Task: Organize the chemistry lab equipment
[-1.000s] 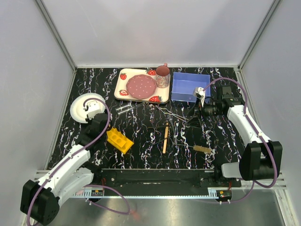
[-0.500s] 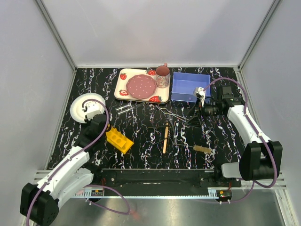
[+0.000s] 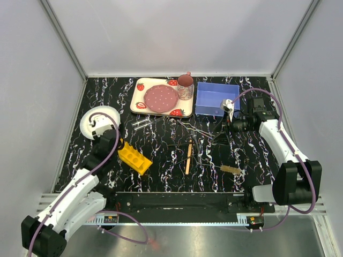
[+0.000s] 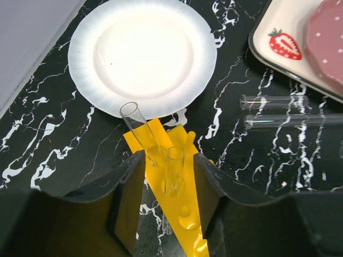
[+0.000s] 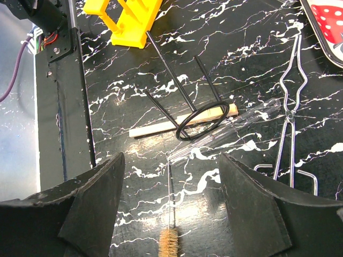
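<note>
The yellow rack [image 4: 187, 225] lies between the fingers of my open left gripper [image 4: 169, 160], with two clear tubes [image 4: 174, 168] standing in its holes. Two more tubes [image 4: 273, 101] lie on the table beyond it. In the top view the rack [image 3: 135, 157] is just right of the left gripper [image 3: 109, 140]. My right gripper [image 5: 171, 160] is open and empty above the tan tube brush [image 5: 170, 243]. The wooden stick [image 5: 161, 127], another glass tube [image 5: 241, 120] and the wire tongs [image 5: 289, 107] lie beyond it.
A black ring stand [image 5: 201, 115] lies across the stick. The white plate [image 3: 99, 120] is behind the left gripper. The strawberry tray [image 3: 138, 104] with pink plate and cup and a blue bin [image 3: 216, 99] stand at the back.
My left gripper has shifted slightly left and back, so more of the rack shows in the top view. The right arm has not moved.
</note>
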